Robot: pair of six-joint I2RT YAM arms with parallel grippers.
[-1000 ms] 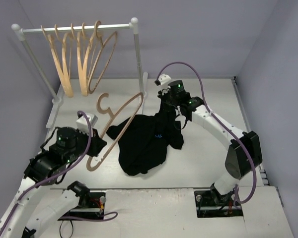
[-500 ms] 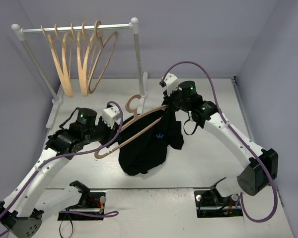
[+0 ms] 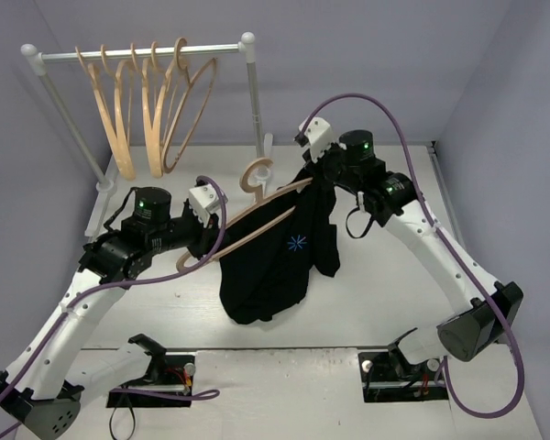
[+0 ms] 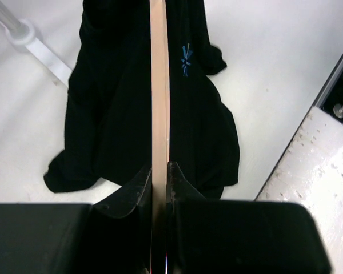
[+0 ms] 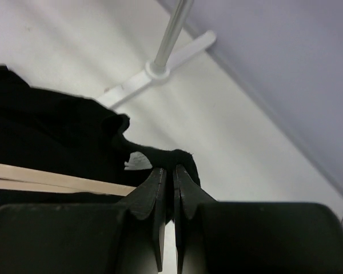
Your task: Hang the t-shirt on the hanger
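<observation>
The black t-shirt (image 3: 284, 261) with a small blue mark hangs from its collar, lifted off the table, its lower part resting on the tabletop. My right gripper (image 3: 313, 180) is shut on the collar fabric (image 5: 180, 157). My left gripper (image 3: 204, 240) is shut on the left shoulder of a pale wooden hanger (image 3: 257, 215), held tilted in the air. The hanger's right end goes into the shirt near the collar, and its hook (image 3: 255, 174) points up behind. In the left wrist view the hanger bar (image 4: 159, 85) runs straight up over the shirt (image 4: 114, 114).
A white rack (image 3: 137, 53) at the back left holds several identical wooden hangers (image 3: 156, 115). Its right post (image 3: 255, 101) stands just behind the lifted hanger's hook; its foot shows in the right wrist view (image 5: 160, 65). Grey walls enclose the table.
The left arm has swung the hanger up and right so its end has slid into the shirt. The right gripper has raised the collar higher and slightly back.
</observation>
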